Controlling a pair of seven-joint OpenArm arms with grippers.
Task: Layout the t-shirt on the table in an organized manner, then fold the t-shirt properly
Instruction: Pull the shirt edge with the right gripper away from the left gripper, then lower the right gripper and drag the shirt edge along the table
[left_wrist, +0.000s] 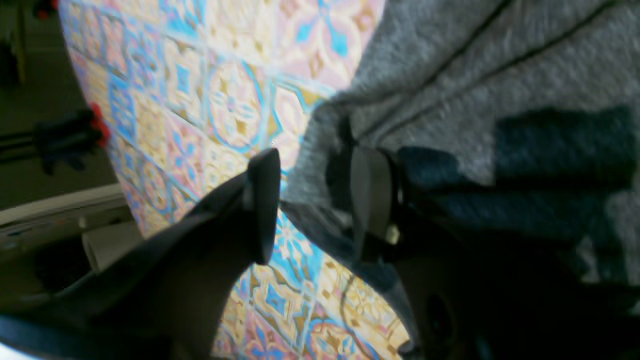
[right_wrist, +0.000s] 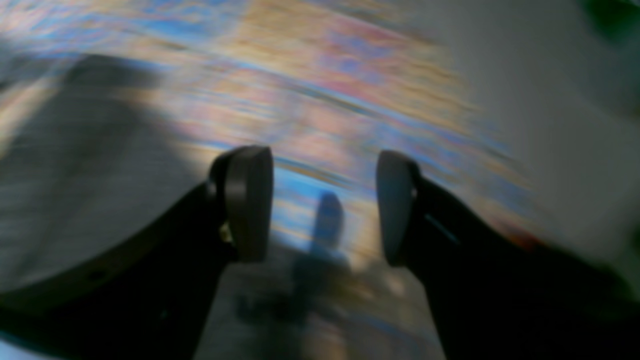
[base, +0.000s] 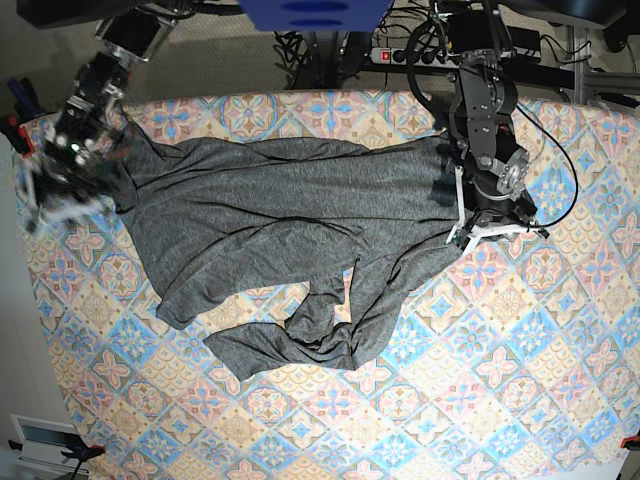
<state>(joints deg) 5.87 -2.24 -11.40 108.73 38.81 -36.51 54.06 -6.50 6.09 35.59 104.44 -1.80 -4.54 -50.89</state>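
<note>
So the t-shirt (base: 290, 230) is lying spread across the far half of the table (base: 500, 400), long axis running side to side between the two arms, but it's still messy: the near part is bunching and folding over itself around the middle. The left gripper (left_wrist: 312, 200) is sitting right at the shirt's edge but up above it with no fabric between its jaws, so it's hovering over that edge, jaws fairly narrow. The right gripper (right_wrist: 325, 205) is gaping wide with nothing in it, hovering over bare cloth at the opposite end, the shirt lying just beside it. I'd guess the right arm is the one nearest the crumpled sleeve end that needs pulling out flat.
</note>
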